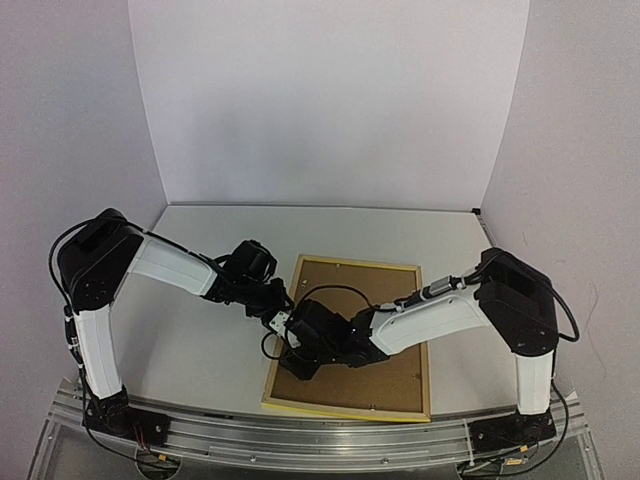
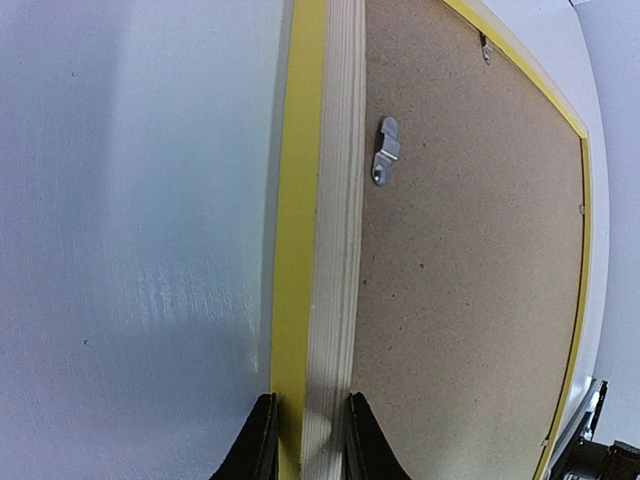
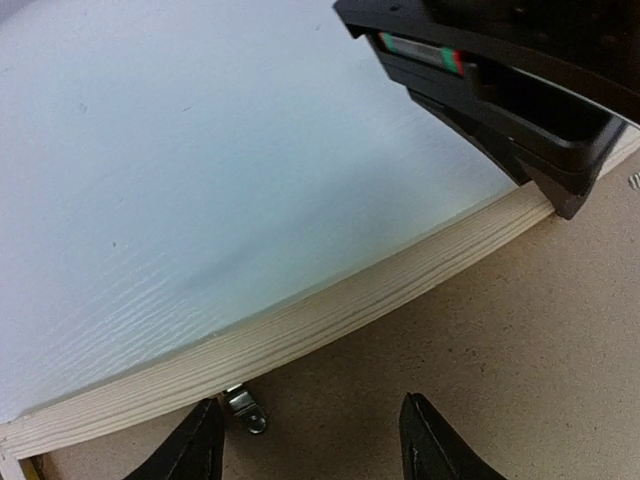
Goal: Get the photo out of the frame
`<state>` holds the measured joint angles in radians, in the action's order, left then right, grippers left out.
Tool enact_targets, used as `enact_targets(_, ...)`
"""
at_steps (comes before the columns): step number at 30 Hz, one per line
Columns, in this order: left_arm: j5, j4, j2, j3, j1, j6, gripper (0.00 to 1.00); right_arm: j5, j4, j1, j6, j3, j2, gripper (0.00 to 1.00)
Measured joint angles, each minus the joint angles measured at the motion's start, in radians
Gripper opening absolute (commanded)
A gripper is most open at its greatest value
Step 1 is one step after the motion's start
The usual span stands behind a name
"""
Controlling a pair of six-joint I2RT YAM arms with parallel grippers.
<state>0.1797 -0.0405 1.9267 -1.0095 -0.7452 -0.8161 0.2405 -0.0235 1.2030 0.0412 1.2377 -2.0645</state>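
The yellow frame (image 1: 360,263) lies face down on the white worktop (image 1: 200,350) with its brown backing board (image 1: 395,370) up, so the photo is hidden. The left fingers (image 2: 258,445) pinch the frame's left rail. The right fingers (image 3: 195,445) are spread over the board beside a metal clip (image 3: 243,408). A green-and-red label (image 3: 420,52) on the left arm's black housing is too blurred to read.

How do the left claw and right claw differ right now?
The left claw is closed around the frame's wooden side rail; the right claw is open, holding nothing. The left sits at the frame's edge; the right hangs over the brown backing board beside a metal clip. Both point down at the frame's back.
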Motion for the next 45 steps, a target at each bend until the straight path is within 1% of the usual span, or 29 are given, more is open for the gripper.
enact_targets(3, -0.003, -0.017, -0.004, 0.013, 0.000, -0.012, 0.00, 0.068, -0.069, 0.003, 0.055, -0.029, -0.004, 0.56)
enact_targets(10, -0.027, -0.043, -0.018, 0.041, 0.010, -0.028, 0.00, 0.127, -0.176, 0.016, 0.170, -0.035, -0.043, 0.52)
enact_targets(11, -0.028, -0.045, -0.018, 0.043, 0.011, -0.029, 0.00, 0.134, -0.184, 0.017, 0.182, -0.035, -0.046, 0.51)
enact_targets(14, -0.026, -0.049, -0.021, 0.049, 0.011, -0.041, 0.00, 0.221, -0.203, 0.018, 0.232, -0.032, -0.061, 0.48)
enact_targets(18, -0.017, -0.046, -0.039, 0.069, 0.001, -0.078, 0.00, 0.374, -0.178, 0.002, 0.340, -0.020, -0.075, 0.47)
enact_targets(20, -0.017, -0.040, -0.047, 0.077, -0.003, -0.094, 0.00, 0.409, -0.170, -0.003, 0.378, -0.019, -0.079, 0.48)
enact_targets(24, -0.017, -0.035, -0.055, 0.083, -0.007, -0.109, 0.00, 0.444, -0.140, -0.007, 0.421, -0.006, -0.082, 0.54)
enact_targets(28, -0.018, -0.029, -0.069, 0.099, -0.008, -0.126, 0.00, 0.447, -0.098, -0.010, 0.436, -0.001, -0.070, 0.58)
enact_targets(32, -0.019, -0.014, -0.100, 0.130, -0.009, -0.148, 0.00, 0.408, -0.010, -0.045, 0.456, -0.035, 0.028, 0.60)
enact_targets(34, -0.021, -0.010, -0.112, 0.142, -0.009, -0.158, 0.00, 0.374, 0.037, -0.088, 0.480, -0.066, 0.114, 0.61)
enact_targets(39, -0.037, -0.013, -0.153, 0.191, -0.013, -0.199, 0.00, 0.306, 0.154, -0.258, 0.557, -0.143, 0.335, 0.64)
enact_targets(42, -0.046, -0.011, -0.161, 0.199, -0.013, -0.212, 0.00, 0.283, 0.246, -0.338, 0.575, -0.182, 0.395, 0.65)
enact_targets(45, -0.048, -0.009, -0.162, 0.199, -0.013, -0.214, 0.00, 0.229, 0.334, -0.395, 0.589, -0.230, 0.408, 0.66)
